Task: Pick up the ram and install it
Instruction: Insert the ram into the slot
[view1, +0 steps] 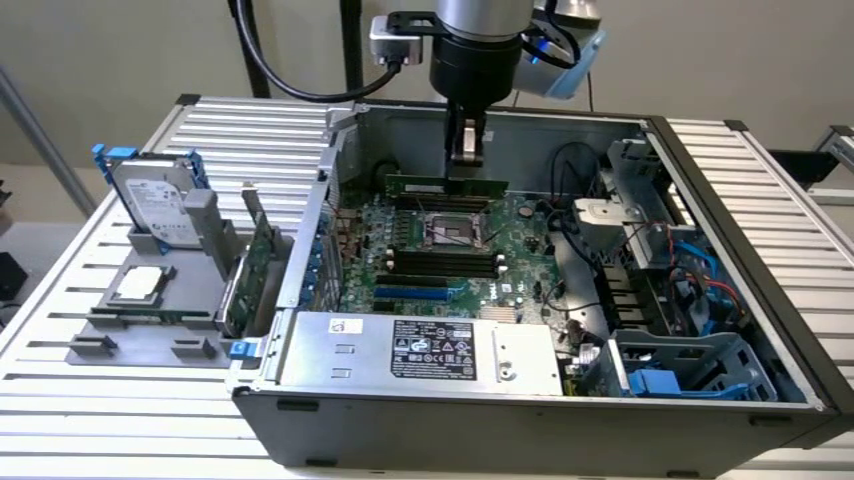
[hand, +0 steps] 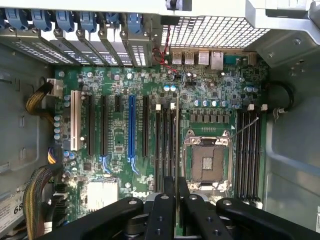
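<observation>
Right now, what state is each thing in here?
ram: held level over the motherboard; seating unclear.
gripper: shut on the ram.
computer case: open, lying on its side.
CPU socket: empty.
hard drive: upright in a holder outside the case.

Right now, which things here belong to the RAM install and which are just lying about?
Job: hand, shut on the ram; memory slots.
Lying about: hard drive, expansion card, processor, on the grey stand beside the case.
</observation>
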